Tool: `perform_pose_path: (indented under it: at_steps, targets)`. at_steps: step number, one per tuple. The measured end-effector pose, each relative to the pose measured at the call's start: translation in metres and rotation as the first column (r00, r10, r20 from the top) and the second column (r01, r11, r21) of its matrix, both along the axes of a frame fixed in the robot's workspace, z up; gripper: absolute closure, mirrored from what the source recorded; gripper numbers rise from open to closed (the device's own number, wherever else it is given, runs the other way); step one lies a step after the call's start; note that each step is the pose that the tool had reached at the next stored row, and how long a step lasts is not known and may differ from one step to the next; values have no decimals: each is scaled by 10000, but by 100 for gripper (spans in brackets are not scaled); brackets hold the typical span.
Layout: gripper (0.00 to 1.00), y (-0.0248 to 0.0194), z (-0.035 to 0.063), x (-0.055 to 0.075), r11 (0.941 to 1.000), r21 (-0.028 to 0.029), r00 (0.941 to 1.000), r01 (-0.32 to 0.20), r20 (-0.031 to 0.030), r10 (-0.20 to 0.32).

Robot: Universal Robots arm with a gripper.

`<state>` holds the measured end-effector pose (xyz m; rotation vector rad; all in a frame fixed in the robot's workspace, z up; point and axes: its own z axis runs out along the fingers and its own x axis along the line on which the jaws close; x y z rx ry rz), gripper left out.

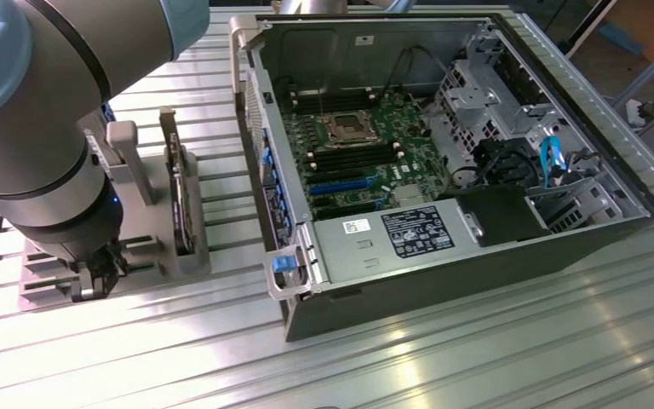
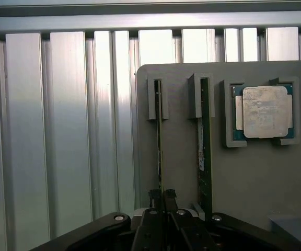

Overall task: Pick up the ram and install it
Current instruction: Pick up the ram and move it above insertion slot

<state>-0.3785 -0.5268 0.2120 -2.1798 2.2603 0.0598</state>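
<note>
The ram (image 2: 158, 136), a thin green stick, stands on edge in a slot of the grey holder (image 2: 244, 172). My gripper (image 2: 162, 197) sits at the stick's near end, its two dark fingers pressed close on either side of it. A second ram stick (image 2: 205, 146) stands in the neighbouring slot. In the exterior view my gripper (image 1: 98, 271) is low over the holder (image 1: 146, 247), at the exterior view's left of the open computer case (image 1: 441, 256). The motherboard (image 1: 361, 145) lies exposed inside the case.
A square silver processor (image 2: 265, 111) rests in a pocket of the holder beside the second stick. A dark flat part (image 1: 177, 192) stands on edge in the holder. The ribbed metal table (image 1: 441, 358) carries everything. The case walls rise around the motherboard.
</note>
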Motion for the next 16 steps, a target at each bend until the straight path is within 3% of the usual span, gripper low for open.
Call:
perform_pose_path:
  at_steps: [16]
  targets:
    - [88,0,78,0,10000,-1,10000,0,-1,0]
